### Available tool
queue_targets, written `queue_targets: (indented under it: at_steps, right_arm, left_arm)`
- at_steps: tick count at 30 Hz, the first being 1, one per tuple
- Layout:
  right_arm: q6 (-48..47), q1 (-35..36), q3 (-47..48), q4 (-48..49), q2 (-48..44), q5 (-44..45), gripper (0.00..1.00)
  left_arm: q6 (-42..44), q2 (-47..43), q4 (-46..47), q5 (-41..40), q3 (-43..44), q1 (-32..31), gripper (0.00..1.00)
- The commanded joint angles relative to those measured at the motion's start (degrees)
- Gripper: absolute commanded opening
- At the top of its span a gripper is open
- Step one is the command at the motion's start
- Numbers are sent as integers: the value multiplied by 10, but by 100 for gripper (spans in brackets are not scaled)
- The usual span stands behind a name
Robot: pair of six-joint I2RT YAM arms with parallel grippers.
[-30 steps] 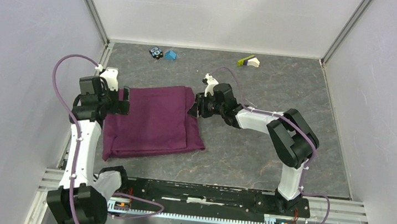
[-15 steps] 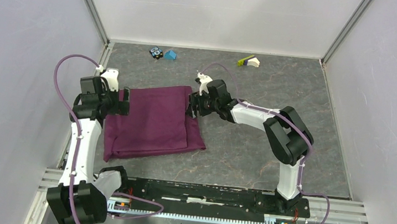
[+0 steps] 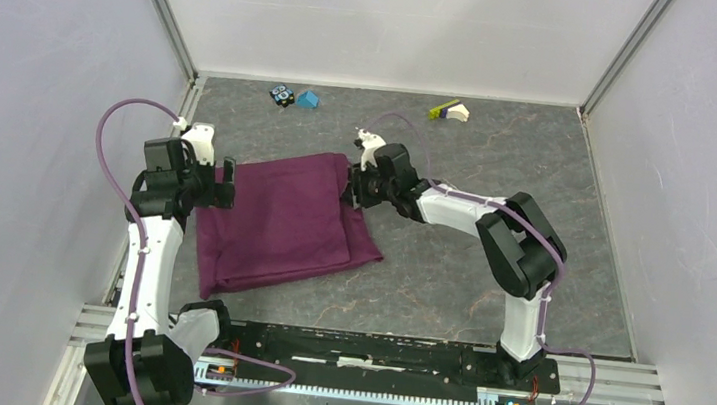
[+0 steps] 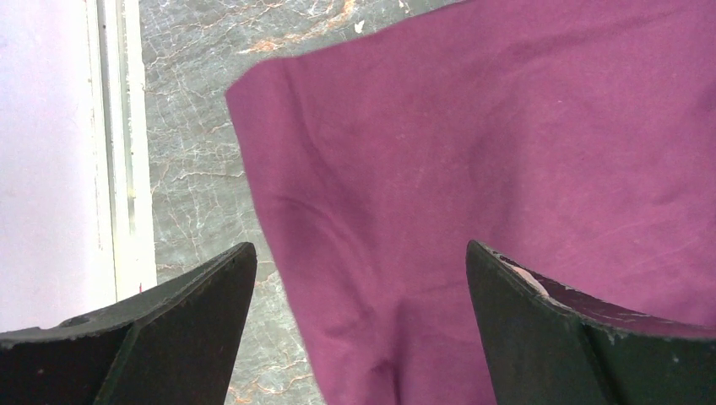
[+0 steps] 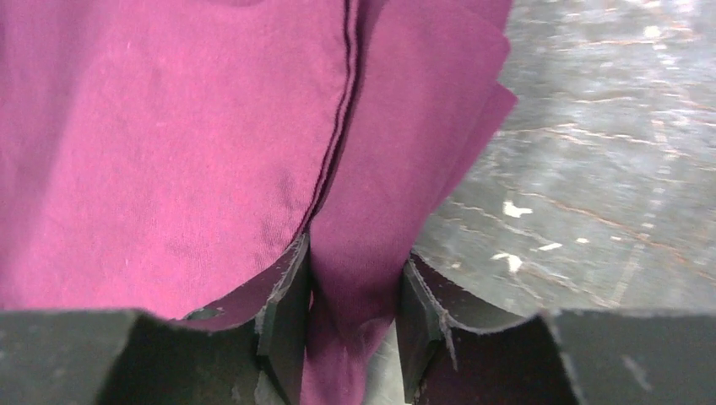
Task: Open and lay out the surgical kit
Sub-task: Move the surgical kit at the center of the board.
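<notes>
The dark-purple cloth wrap [image 3: 277, 224] lay folded shut, its right edge caught between the fingers of the right claw [image 5: 353, 287]. Within the last second that claw had moved in and closed further on a layered fold, and the wrap's near corner had swung slightly outward. The first flap looked ready to peel back. The left claw [image 4: 361, 278] hung wide open and empty over the wrap's left edge. Bare table [image 3: 447, 282] lay behind the right claw, with the small blocks [image 3: 292, 97] well beyond it.

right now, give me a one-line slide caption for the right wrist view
Right gripper pinching a fold of the purple cloth wrap at its edge, beside the grey tabletop.
</notes>
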Motion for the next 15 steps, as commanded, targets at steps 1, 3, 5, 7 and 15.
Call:
queue_targets:
  at_steps: [1, 3, 5, 7, 15]
  right_arm:
    - [-34, -64, -45, -23, -26, 72, 38]
    - [-34, -83, -58, -17, -38, 81, 35]
    - [-35, -102, -69, -13, -45, 90, 35]
    - [-35, -123, -84, -6, -54, 97, 35]
    - [-33, -226, -163, 30, -112, 115, 33]
  left_arm:
    - [11, -11, 19, 7, 8, 3, 100]
    - [12, -11, 21, 8, 7, 3, 100]
    - [14, -10, 26, 8, 6, 3, 100]
    - [16, -9, 30, 5, 4, 3, 100]
    - [19, 16, 31, 53, 12, 3, 100]
